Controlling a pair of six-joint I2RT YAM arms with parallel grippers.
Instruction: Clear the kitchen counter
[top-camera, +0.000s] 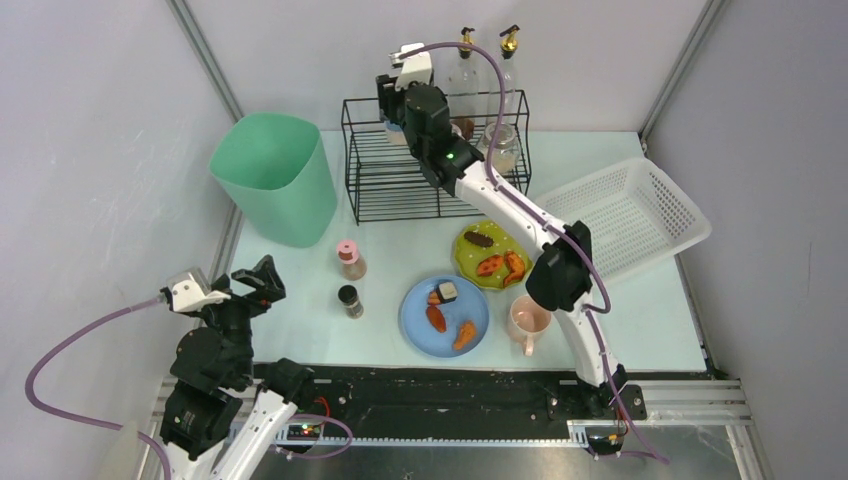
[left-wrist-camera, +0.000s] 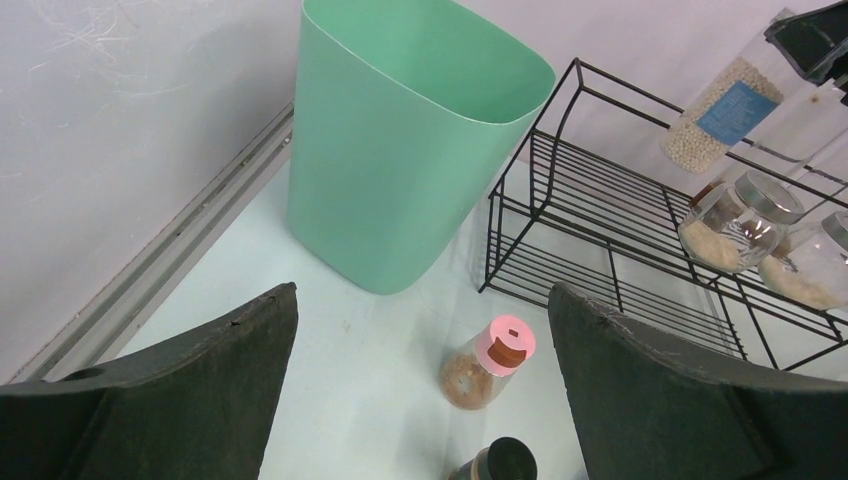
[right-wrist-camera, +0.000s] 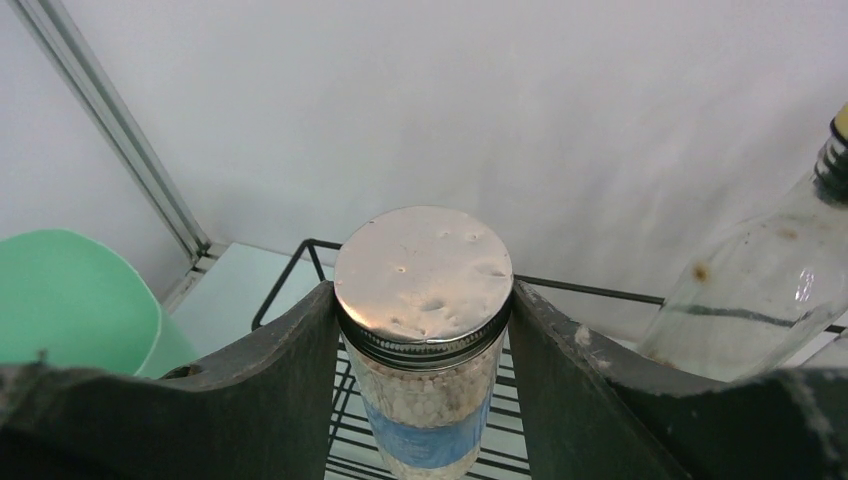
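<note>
right gripper (right-wrist-camera: 424, 335) clamped on the bead jar (right-wrist-camera: 423, 262), probably shelving it on the rack (top-camera: 395, 190); left gripper (left-wrist-camera: 422, 340) idle, jaws apart

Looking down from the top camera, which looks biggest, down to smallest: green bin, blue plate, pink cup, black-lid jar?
1. Green bin
2. Blue plate
3. Pink cup
4. Black-lid jar

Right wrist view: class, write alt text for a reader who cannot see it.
The right gripper is shut on a tall glass jar of pale pellets with a dented silver lid and blue label, one finger on each side. Below it is a black wire rack; a green bin sits at left and a clear glass bottle at right.
</note>
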